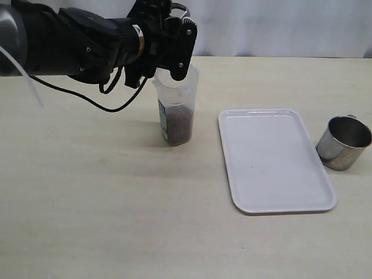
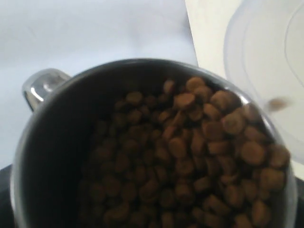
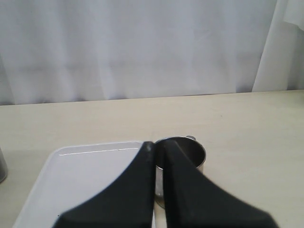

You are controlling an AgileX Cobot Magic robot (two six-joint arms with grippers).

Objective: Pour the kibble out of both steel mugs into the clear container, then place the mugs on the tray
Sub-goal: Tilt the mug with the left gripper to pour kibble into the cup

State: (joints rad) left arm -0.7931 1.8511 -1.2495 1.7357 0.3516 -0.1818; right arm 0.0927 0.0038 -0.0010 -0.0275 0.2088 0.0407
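Observation:
My left gripper [image 1: 174,49] is shut on one steel mug, held tipped over the rim of the clear container [image 1: 177,104]. Only the mug's handle [image 1: 179,9] shows past the fingers. In the left wrist view that mug [image 2: 45,123] is full of kibble [image 2: 190,152], and one blurred pellet [image 2: 277,103] is falling toward the container's rim [image 2: 247,61]. Kibble [image 1: 176,125] fills the container's lower part. The other steel mug [image 1: 343,142] stands empty on the table, right of the white tray [image 1: 273,160]. My right gripper [image 3: 159,145] is shut and empty, short of that mug [image 3: 190,152].
A black cable [image 1: 87,96] hangs from the left arm above the table. A white curtain [image 3: 142,47] backs the table's far edge. The tray [image 3: 85,175] has nothing on it.

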